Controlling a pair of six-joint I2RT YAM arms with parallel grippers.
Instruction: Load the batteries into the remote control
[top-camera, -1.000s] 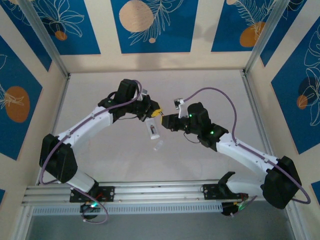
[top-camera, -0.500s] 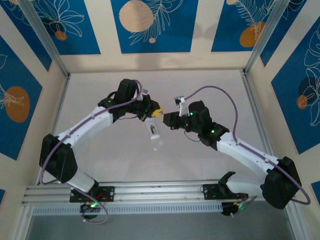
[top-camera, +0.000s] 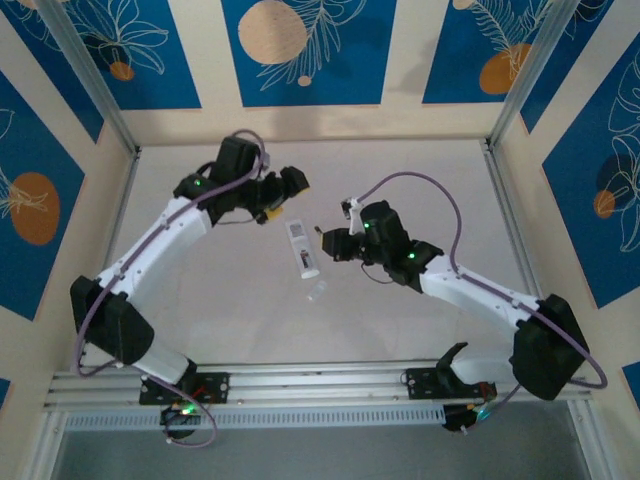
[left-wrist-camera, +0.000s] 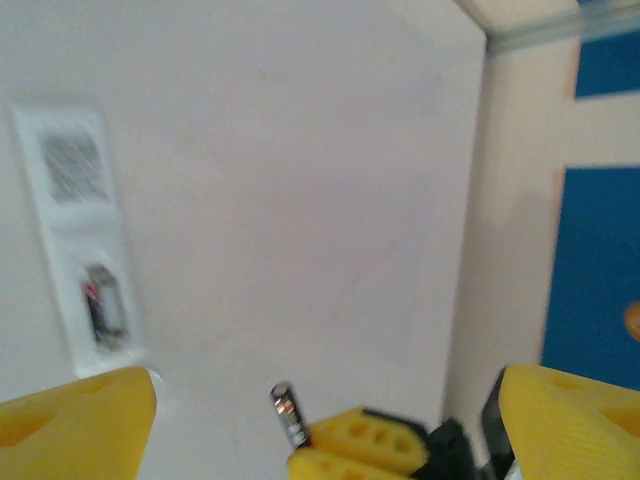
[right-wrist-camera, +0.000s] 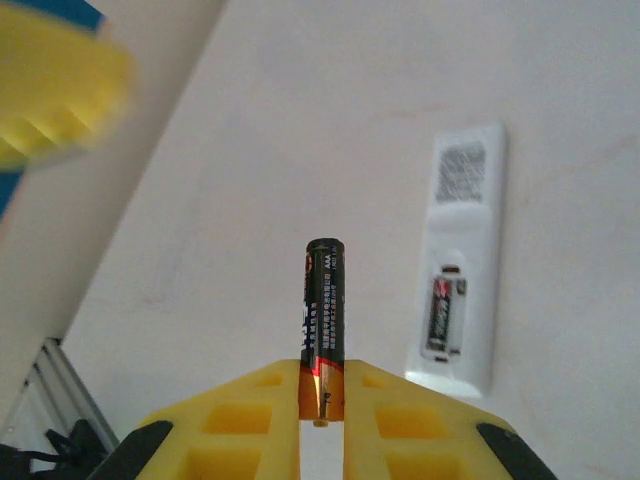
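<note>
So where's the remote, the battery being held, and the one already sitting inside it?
Remote (right-wrist-camera: 462, 240): right wrist view, on its white back below the label.
Held battery (right-wrist-camera: 323, 305): right wrist view, mid-body, on the dark wrapper.
Fitted battery (right-wrist-camera: 440, 315): right wrist view, on its middle, inside the open compartment.

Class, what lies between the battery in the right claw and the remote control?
Bare table. In the right wrist view, nothing lies between the battery pinched in the right claw and the remote control.

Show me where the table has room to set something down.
Bare: the table between right arm and side rail, and along the back wall. Crowded: the centre, where left gripper and right gripper, holding a battery, crowd the remote control.
</note>
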